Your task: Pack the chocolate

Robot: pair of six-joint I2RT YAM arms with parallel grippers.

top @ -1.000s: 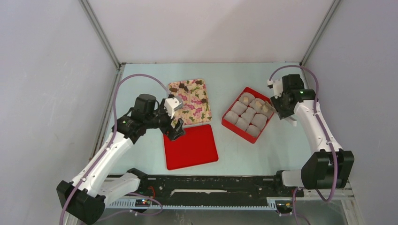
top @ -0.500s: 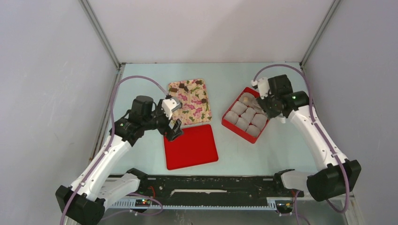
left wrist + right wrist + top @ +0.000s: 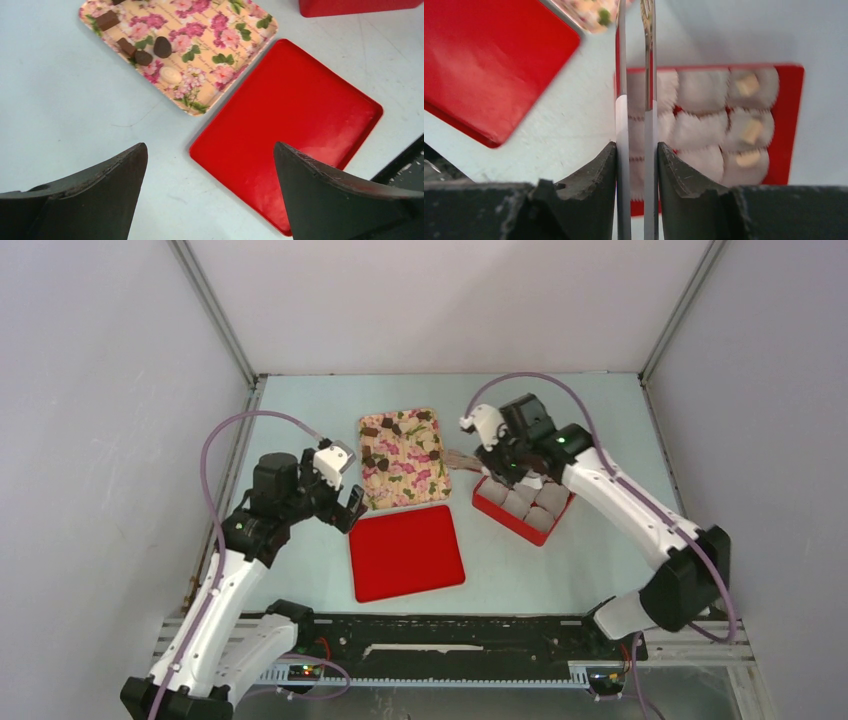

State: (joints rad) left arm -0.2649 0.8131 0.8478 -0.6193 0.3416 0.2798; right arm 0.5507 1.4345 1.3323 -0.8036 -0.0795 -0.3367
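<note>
Across the floral tray [image 3: 405,478] lie dark chocolate [image 3: 162,46] lumps, tan ones sit in the red box [image 3: 793,125], the left gripper [image 3: 210,146] is spread wide, and the right gripper [image 3: 636,145] clamps thin metal tongs [image 3: 621,60].

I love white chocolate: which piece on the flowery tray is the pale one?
The cream oval piece close to the tray's edge, right beside a cluster of dark lumps. Every other piece the left wrist view shows there is dark brown.

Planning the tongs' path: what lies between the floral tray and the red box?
Bare table, with the tongs hanging over it, seen in the top view.
</note>
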